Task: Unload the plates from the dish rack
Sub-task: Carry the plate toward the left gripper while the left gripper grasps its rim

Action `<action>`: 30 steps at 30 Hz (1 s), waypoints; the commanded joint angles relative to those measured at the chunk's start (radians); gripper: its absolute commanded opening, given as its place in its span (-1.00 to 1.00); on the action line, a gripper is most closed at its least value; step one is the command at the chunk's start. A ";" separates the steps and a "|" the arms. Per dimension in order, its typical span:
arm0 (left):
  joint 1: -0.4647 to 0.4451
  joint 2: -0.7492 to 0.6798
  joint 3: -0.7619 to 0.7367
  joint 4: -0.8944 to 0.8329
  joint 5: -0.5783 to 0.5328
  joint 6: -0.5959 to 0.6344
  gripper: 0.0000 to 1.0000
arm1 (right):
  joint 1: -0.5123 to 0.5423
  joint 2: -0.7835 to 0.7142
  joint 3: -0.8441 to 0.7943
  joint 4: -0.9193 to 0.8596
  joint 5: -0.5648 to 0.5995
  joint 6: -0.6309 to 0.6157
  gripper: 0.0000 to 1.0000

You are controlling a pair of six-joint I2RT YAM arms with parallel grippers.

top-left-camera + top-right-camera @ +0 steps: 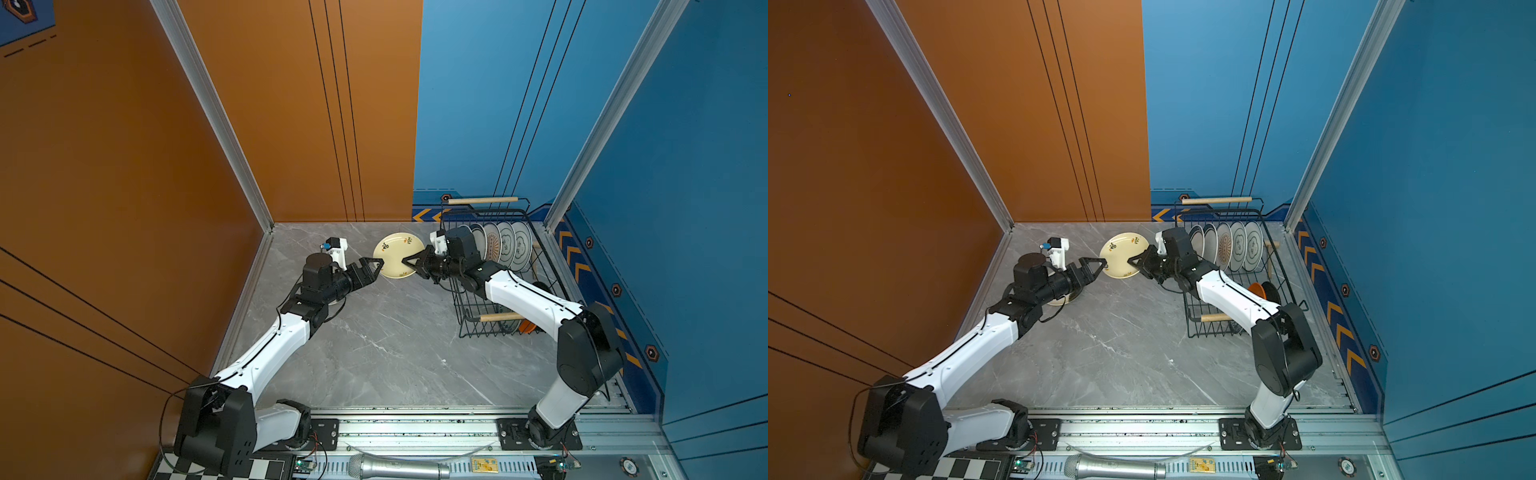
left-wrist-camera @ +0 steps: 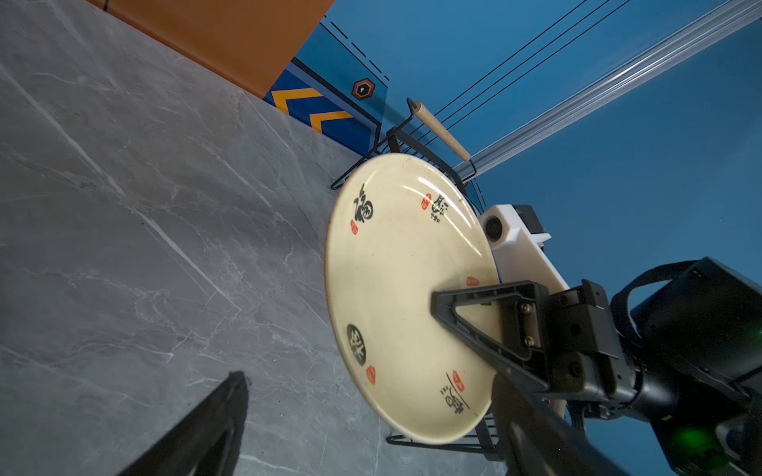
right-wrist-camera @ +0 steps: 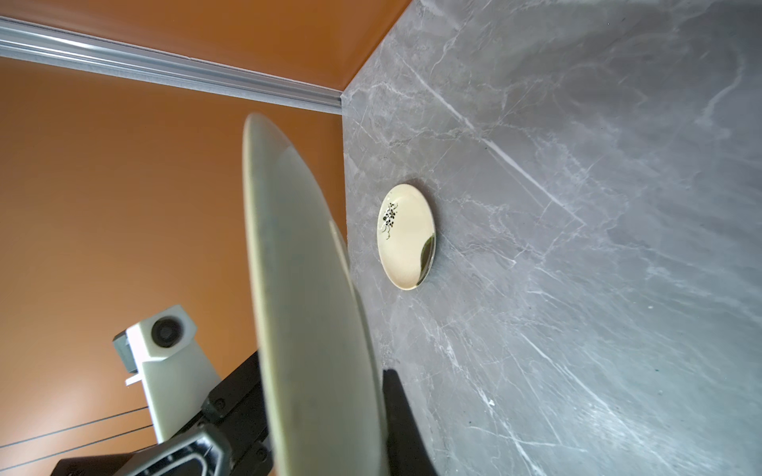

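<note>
Beside rack (image 1: pixel 482 200) | right claw (image 1: pixel 409 262) grips cream plate (image 1: pixel 392 251) | left claw (image 1: pixel 379 269) spread, maybe touching

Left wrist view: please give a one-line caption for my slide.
Right end effector holds a cream plate by its rim over the grey table, dish rack behind.

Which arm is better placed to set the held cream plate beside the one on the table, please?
Probably left: the left gripper is open at the rim of the held cream plate, and the other cream plate lies beneath that arm.

left tool (image 1: pixel 376 268) spread, right tool (image 1: pixel 408 262) clamped
</note>
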State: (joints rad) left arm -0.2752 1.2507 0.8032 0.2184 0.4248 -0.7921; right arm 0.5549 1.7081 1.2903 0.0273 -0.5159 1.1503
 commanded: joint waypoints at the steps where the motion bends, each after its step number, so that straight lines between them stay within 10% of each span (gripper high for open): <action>1: 0.022 0.036 -0.022 0.108 0.097 -0.081 0.79 | 0.025 0.013 0.001 0.126 -0.071 0.081 -1.00; 20: 0.043 0.102 -0.025 0.174 0.184 -0.173 -0.49 | 0.080 0.083 0.012 0.204 -0.099 0.078 -0.84; 30: 0.084 0.150 -0.031 0.174 0.218 -0.223 -0.81 | 0.079 0.120 0.030 0.244 -0.114 0.090 -0.08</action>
State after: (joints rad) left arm -0.2058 1.3827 0.7811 0.3977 0.5941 -1.0191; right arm 0.6273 1.8259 1.2877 0.2249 -0.6067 1.2552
